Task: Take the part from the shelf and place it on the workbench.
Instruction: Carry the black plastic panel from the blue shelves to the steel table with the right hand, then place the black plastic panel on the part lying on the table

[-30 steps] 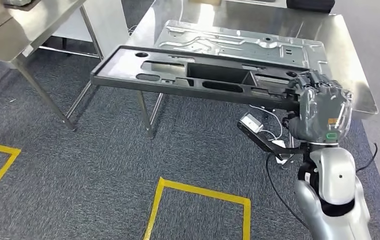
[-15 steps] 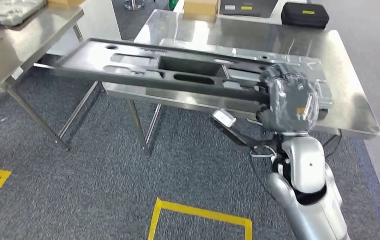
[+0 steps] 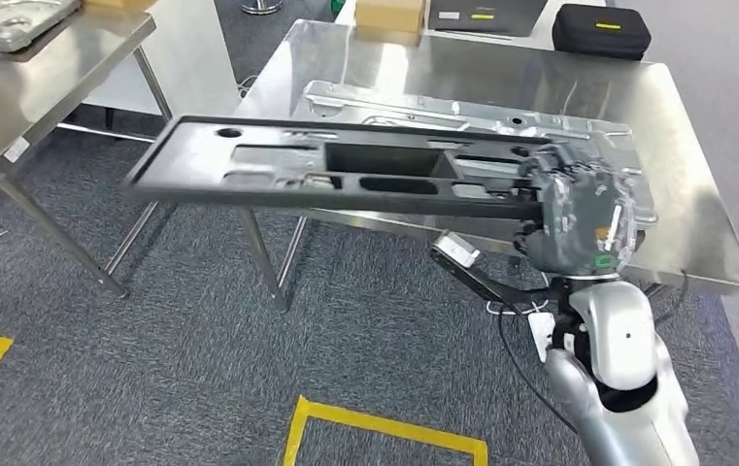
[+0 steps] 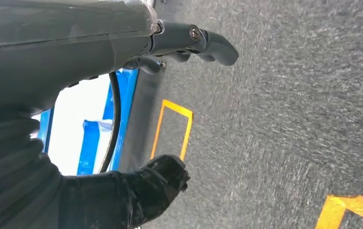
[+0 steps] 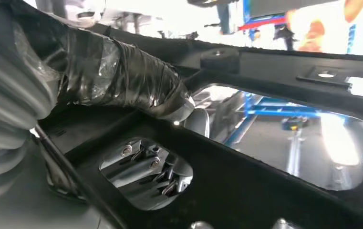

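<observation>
Part-wise, it's a long black frame (image 3: 346, 175) full of cutouts, and in the head view it's up in the air, roughly level, with the right hand (image 3: 579, 218) clamped around its right end. The rest of the part sticks way out to the left, hanging over the grey carpet (image 3: 151, 369), while the held end sits over the front edge of the steel workbench (image 3: 695, 194). So it's above the bench, not resting on it as far as I can tell. A silver stamped panel (image 3: 462, 107) lies flat on the bench right behind the black part, and farther back there's a cardboard box (image 3: 389, 14) and a black case (image 3: 600, 31). Off to the left is another steel table (image 3: 45, 87), and yellow tape lines (image 3: 385, 427) mark the floor. Left wrist view: the left hand (image 4: 136, 143) hangs over the carpet with its fingers (image 4: 203, 43) apart and nothing in it, so it's just loose. You can see yellow tape (image 4: 172, 129) on the floor there too, plus something blue and white behind the hand that's too blown out to make out. Right wrist view: super close up, the taped thumb (image 5: 131, 81) is pressed onto the black part (image 5: 274, 167), with the darker fingers (image 5: 146, 167) showing through one of the cutouts, gripping from the other side.
</observation>
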You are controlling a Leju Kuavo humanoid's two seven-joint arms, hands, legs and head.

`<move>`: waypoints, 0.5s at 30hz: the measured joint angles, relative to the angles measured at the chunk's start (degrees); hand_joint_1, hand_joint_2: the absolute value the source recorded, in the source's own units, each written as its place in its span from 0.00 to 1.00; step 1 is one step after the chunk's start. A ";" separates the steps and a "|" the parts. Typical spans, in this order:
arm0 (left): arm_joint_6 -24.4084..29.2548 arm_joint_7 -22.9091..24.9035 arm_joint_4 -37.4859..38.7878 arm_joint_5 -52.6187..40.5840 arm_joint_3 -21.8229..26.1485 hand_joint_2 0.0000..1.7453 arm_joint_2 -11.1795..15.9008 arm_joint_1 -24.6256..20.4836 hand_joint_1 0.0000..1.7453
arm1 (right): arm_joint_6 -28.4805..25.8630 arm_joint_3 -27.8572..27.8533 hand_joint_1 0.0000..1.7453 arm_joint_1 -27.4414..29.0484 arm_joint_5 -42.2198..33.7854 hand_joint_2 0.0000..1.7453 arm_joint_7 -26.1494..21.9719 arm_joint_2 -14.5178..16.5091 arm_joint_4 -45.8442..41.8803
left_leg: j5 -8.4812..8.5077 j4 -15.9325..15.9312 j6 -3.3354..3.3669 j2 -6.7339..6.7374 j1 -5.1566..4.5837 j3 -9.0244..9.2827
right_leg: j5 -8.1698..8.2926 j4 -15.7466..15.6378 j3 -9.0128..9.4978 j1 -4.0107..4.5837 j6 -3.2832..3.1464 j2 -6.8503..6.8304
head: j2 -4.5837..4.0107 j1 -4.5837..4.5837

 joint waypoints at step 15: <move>-0.11 0.61 0.12 0.40 0.64 1.00 0.30 0.01 0.00 | -0.40 -3.52 1.00 2.69 -0.01 1.00 -0.84 -1.25 0.38 | 4.40 0.21 2.16 0.03 -1.33 -7.25 | -4.61 -0.04 6.30 1.22 -0.72 1.31 | 0.00 -0.15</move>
